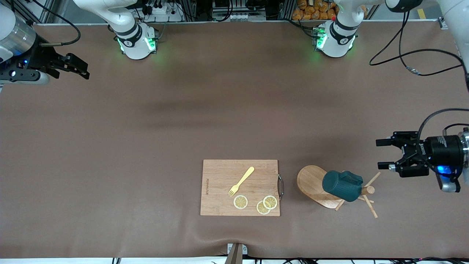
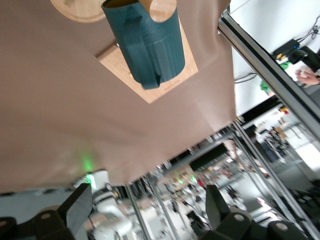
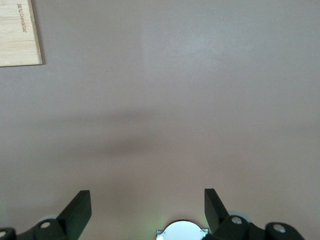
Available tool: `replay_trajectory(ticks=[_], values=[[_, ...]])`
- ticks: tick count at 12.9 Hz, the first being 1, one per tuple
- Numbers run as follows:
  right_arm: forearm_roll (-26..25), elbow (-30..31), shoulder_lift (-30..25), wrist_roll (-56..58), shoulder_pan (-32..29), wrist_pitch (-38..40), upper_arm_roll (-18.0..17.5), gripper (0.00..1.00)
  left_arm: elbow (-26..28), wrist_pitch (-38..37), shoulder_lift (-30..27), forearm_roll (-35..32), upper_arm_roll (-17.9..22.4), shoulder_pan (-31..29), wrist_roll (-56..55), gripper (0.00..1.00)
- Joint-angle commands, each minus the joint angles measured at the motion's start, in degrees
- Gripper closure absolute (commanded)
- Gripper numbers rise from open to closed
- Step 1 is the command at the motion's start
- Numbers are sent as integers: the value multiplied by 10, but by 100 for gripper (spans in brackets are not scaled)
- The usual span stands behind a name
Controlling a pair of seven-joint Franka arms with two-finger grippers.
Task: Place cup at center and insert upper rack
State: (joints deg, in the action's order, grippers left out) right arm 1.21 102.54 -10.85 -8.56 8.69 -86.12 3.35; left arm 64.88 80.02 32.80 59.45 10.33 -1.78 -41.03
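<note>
The upper rack, a light wooden mug tree (image 1: 310, 180), stands upright near the left arm's end of the table, its oval base flat on the mat and its pegs (image 1: 370, 209) splayed around the post. The dark teal ribbed cup (image 1: 342, 185) hangs on a peg beside the post. My left gripper (image 1: 380, 154) is open and empty, level with the rack's peg end and apart from it. In the left wrist view the cup (image 2: 145, 45) and the rack's base (image 2: 80, 10) show ahead of the open left gripper (image 2: 148, 205). My right gripper (image 1: 85, 71) is open and empty, waiting at the right arm's end.
A rectangular wooden cutting board (image 1: 240, 187) lies beside the rack's base, toward the right arm's end. It carries a yellow fork (image 1: 242, 180) and three lemon slices (image 1: 240, 202). Its corner shows in the right wrist view (image 3: 17, 32). Brown mat (image 1: 146, 146) covers the table.
</note>
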Motion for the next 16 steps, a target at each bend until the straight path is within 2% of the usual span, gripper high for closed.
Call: replay_trajectory(ticks=[1, 3, 6, 9, 12, 16], values=[[-2, 6, -8, -3, -2, -5, 0, 0, 24, -14, -60, -81, -6, 12, 15, 0], [-14, 6, -9, -4, 0, -10, 0, 0, 31, -16, -86, -163, -33, 11, 24, 0], [-14, 28, -17, -3, -2, -36, 0, 0, 70, -15, -131, -277, -65, 11, 75, 0], [-16, 21, -16, -3, 0, -70, 0, 0, 117, -8, -170, -360, -83, 11, 124, 0], [-15, 2, -15, -4, -2, -65, 1, 0, 168, 15, -214, -435, -112, 11, 155, 0], [-14, -7, -8, -16, -4, -67, 2, 0, 283, 95, -299, -517, -151, 9, 187, 0]])
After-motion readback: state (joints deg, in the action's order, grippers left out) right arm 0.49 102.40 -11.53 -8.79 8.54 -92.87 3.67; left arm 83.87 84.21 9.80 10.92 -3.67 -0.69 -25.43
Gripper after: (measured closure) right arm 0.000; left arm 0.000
